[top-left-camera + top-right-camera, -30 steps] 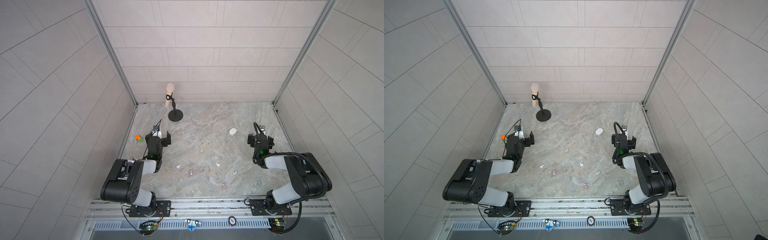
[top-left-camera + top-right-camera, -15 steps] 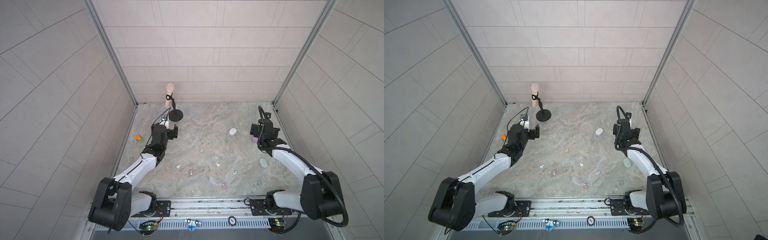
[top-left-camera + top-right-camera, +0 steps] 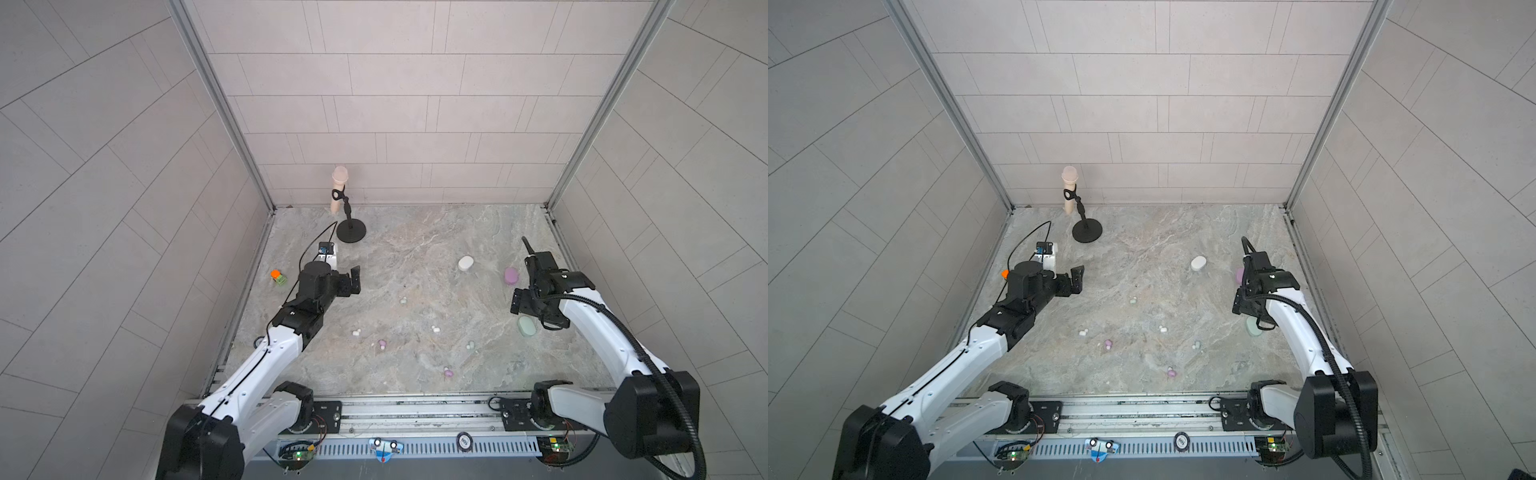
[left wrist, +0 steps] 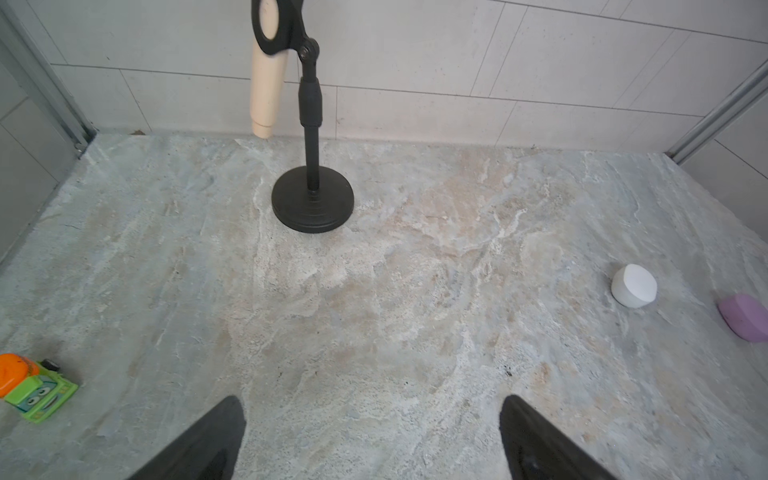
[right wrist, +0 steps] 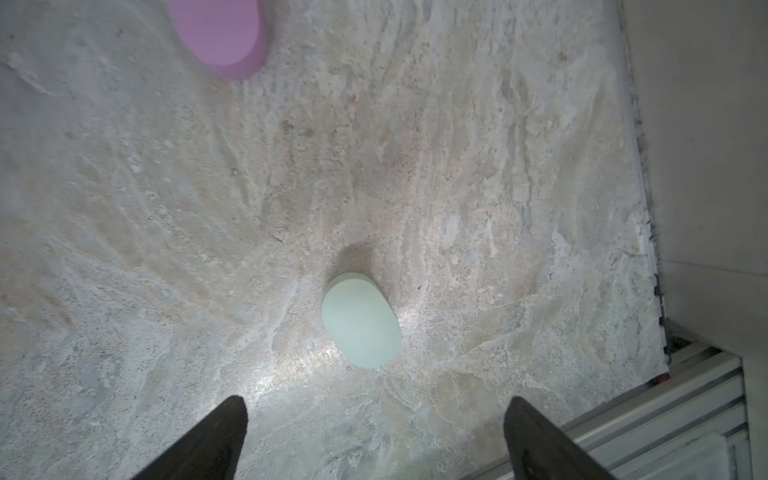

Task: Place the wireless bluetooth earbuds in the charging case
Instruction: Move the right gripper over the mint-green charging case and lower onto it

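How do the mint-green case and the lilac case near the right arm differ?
The mint-green case lies nearer the front rail, the lilac case farther back. The mint-green case sits straight ahead of the open right gripper; the lilac case lies off to one side. Both are pill-shaped, untouched on the table.

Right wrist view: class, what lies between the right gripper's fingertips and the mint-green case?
Nothing: in the right wrist view only bare table separates the open right gripper from the mint-green case.

No legible text or numbers, round badge [image 3: 464, 441] on front rail [image 3: 415, 416], markings too small to read
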You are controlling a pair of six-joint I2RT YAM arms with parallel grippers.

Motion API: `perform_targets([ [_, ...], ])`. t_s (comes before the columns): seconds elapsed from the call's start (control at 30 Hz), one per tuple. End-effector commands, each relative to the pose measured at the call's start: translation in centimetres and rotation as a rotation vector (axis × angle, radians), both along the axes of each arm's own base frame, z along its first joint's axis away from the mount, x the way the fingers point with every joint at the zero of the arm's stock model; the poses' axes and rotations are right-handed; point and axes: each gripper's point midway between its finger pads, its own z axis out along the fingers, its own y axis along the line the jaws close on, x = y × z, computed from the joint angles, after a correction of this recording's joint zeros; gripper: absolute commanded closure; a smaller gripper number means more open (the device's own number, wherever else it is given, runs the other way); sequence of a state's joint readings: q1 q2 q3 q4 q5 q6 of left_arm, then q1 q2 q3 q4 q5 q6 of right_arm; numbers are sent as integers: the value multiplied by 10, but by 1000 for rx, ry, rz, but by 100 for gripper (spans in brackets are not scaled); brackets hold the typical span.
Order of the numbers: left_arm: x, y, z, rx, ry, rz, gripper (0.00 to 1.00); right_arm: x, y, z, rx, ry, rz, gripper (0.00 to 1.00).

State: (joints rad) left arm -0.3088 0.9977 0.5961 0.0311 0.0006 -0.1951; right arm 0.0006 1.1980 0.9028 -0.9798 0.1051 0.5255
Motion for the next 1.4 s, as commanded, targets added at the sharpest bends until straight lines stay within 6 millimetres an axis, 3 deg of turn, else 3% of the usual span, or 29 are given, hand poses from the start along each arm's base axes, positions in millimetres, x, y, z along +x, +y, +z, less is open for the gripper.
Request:
perform_targets([
  [0.0, -4, -7, 0, -24, 25, -29, 0, -5, 6, -11, 87, 35, -74, 3],
  [0.2, -2, -16, -3, -52, 35, -52, 0, 18, 12, -30, 158, 12, -87, 5],
  [0.57, -3, -18, -6, -61, 43, -55, 0, 33, 0, -57, 152, 70, -85, 4],
  [0.83, -4, -18, -7, -60, 48, -54, 0, 35, 19, -77, 265, 123, -47, 4],
  [1.03, -3, -18, -8, -59, 49, -52, 0, 43, 53, -68, 343, 101, 76, 7],
  [1.23, -2, -19, -9, -60, 55, -53, 0, 39, 89, -67, 349, 168, 231, 12],
  [1.3, -2, -19, -10, -60, 59, -53, 0, 35, 82, -63, 291, 193, 216, 13],
  [1.37, -3, -19, -9, -58, 59, -54, 0, 26, 63, -51, 194, 212, 151, 13],
])
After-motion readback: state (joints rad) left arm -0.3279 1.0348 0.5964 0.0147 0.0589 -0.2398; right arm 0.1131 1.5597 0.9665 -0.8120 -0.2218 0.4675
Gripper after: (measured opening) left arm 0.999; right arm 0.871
